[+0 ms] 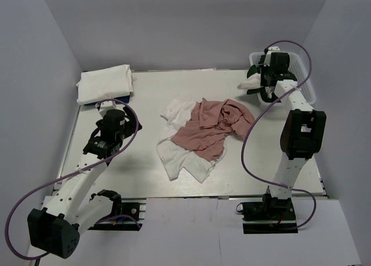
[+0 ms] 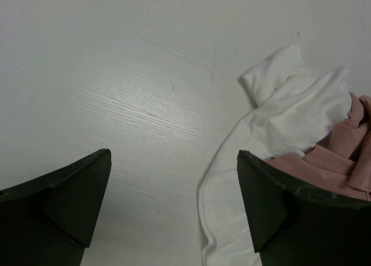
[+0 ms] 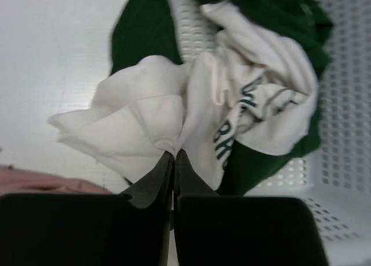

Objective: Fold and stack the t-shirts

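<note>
Left gripper [image 2: 174, 155] - fingers spread, holding nothing, well above table [image 2: 116, 75] beside the heap; likely waiting. Centre: pink shirt [image 1: 208, 127] crumpled atop white shirt [image 1: 179, 159], both unfolded. Far left: folded stack [image 1: 104, 83]. Far right: right gripper [image 3: 174, 153] pinching a fold of printed shirt [image 3: 145, 115] - apparently drawing it from basket [image 3: 342, 133]; green shirt [image 3: 139, 34] beneath.

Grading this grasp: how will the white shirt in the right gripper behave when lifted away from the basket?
Probably floppy: the white shirt bunches in soft folds at the right gripper, so it should drape and hang. Likely light, being thin cloth. It lies tangled with the dark green shirt over the basket, which may drag along.
</note>
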### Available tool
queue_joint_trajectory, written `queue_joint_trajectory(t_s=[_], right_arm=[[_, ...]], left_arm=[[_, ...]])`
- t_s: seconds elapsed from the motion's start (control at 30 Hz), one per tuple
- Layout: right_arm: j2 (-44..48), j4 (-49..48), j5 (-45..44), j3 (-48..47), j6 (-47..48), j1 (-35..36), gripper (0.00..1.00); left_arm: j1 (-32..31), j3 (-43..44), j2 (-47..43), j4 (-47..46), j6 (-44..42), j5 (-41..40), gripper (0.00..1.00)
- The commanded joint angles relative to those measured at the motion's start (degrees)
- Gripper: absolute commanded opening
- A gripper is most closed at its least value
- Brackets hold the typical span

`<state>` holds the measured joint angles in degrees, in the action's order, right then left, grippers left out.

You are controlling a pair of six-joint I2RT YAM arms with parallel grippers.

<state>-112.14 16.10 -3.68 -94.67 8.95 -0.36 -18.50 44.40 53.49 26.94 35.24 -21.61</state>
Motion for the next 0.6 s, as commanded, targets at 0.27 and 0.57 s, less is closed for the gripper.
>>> queue_joint_trajectory(t_s=[0.27, 0.57], right_arm=[[-5.54, 1.38, -27.38, -13.93, -17.47, -6.32, 0.00], [-11.02, 8.96, -17.34, -16.70, -17.48, -6.59, 0.60]], left_arm=[[-0.22, 0.77, 1.17, -0.84, -0.26, 0.77, 0.99], [-0.22, 2.00, 1.70, -0.84, -1.32, 1.82, 0.99]])
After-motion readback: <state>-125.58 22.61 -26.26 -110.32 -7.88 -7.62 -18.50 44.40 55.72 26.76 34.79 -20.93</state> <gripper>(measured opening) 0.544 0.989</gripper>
